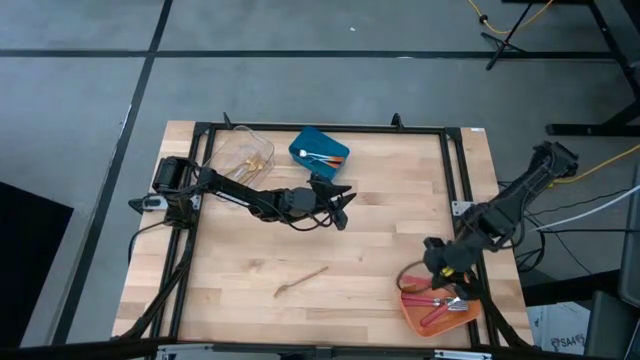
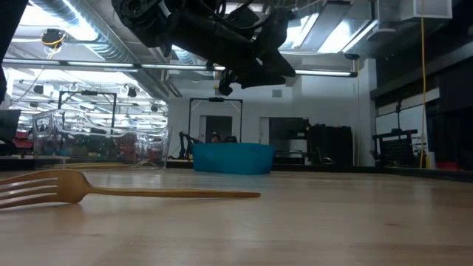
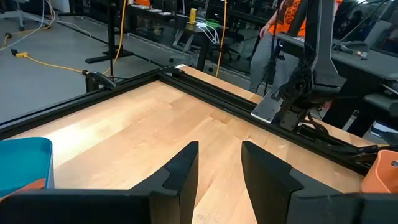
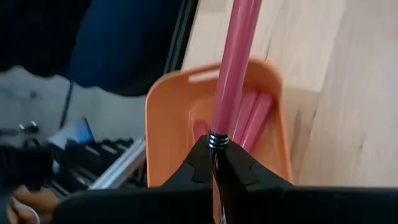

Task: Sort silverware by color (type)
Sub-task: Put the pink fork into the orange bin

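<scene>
- Smooth pale wood planks make up the table (image 1: 370, 240), with a black metal frame around it.
- One thin gold fork (image 1: 301, 280) lies flat on the bare wood, alone near the front.
- The left gripper (image 1: 343, 205) hangs just beside the blue bin (image 1: 319, 152), its dark fingers (image 3: 184, 169) apart and holding nothing.
- The right gripper (image 1: 443, 285) is pinched tight on a long pink-handled utensil (image 4: 235, 62) over the orange bin (image 4: 171, 106), where more pink handles lie.
- A clear bin (image 1: 243, 152) sits at the back.
</scene>
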Motion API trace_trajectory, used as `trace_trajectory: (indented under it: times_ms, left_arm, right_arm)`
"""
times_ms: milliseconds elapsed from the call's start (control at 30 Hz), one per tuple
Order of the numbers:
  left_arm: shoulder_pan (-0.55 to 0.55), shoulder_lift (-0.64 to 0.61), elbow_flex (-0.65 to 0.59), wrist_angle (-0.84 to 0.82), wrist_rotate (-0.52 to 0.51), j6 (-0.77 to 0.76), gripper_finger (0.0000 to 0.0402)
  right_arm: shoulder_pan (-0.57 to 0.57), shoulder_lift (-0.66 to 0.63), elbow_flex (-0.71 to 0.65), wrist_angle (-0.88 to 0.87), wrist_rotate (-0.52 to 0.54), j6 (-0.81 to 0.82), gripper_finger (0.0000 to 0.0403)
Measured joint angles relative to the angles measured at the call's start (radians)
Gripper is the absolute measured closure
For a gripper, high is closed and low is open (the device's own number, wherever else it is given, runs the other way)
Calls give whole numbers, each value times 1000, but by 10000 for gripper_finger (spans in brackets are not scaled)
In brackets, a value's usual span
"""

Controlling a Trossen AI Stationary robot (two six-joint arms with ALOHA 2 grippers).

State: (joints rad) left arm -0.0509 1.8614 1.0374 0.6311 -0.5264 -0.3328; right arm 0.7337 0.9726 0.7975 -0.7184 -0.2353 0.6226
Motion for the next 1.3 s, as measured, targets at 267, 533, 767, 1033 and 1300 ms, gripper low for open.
trace_trajectory:
  times_ms: [267,533,767,1033,1300]
  left_arm:
    - [0,0,0,-14,0,-6,286]
    - [-8,0,0,-14,0,-7,286]
    - [-10,0,0,-14,0,-7,286]
    - [-10,0,0,-18,0,-7,286]
    - [-10,0,0,-18,0,-7,286]
  right_arm:
    - [133,40,0,-20,72,5,403]
    - [159,132,0,-20,81,5,403]
    - [159,197,-1,-76,5,6,403]
    - [159,234,-1,-101,-20,5,403]
    - [159,293,-1,-99,-29,5,403]
